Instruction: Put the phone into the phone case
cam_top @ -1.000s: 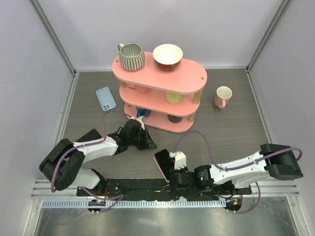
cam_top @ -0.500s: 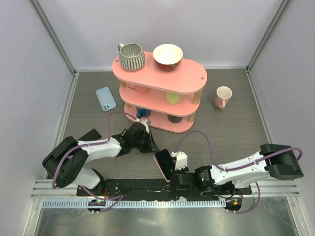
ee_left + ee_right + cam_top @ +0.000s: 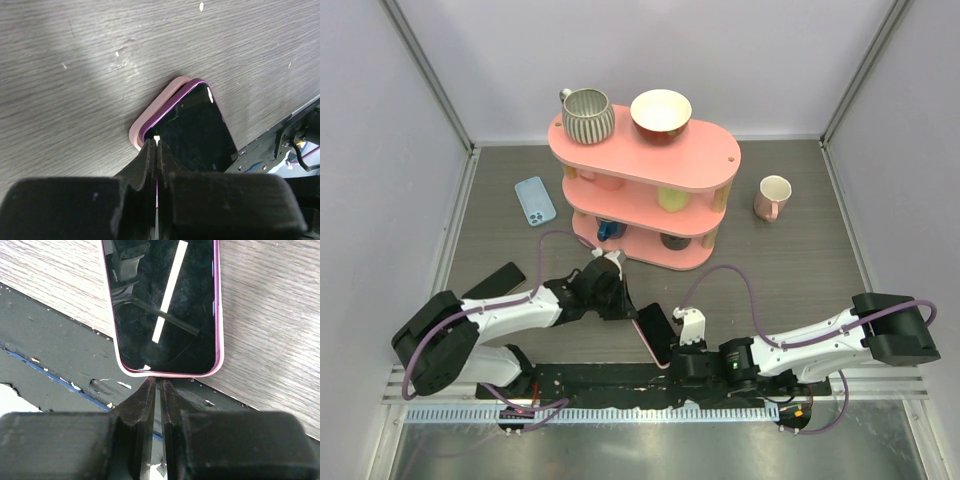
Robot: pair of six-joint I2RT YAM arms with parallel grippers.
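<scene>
The table (image 3: 790, 280) is carrying a pink shelf (image 3: 710, 165) at the back, leaving bare wood open left and right. The left gripper (image 3: 626, 310) is pressing its fully closed jaws onto the far corner of the phone (image 3: 655, 330). The right gripper (image 3: 672, 357), jaws nearly together and holding nothing, is sitting just off the phone's near end. That end is overhanging the table's front edge. Only the left wrist view is showing the phone's corner offset from the case (image 3: 156, 105). The right wrist view is showing the near end seated.
</scene>
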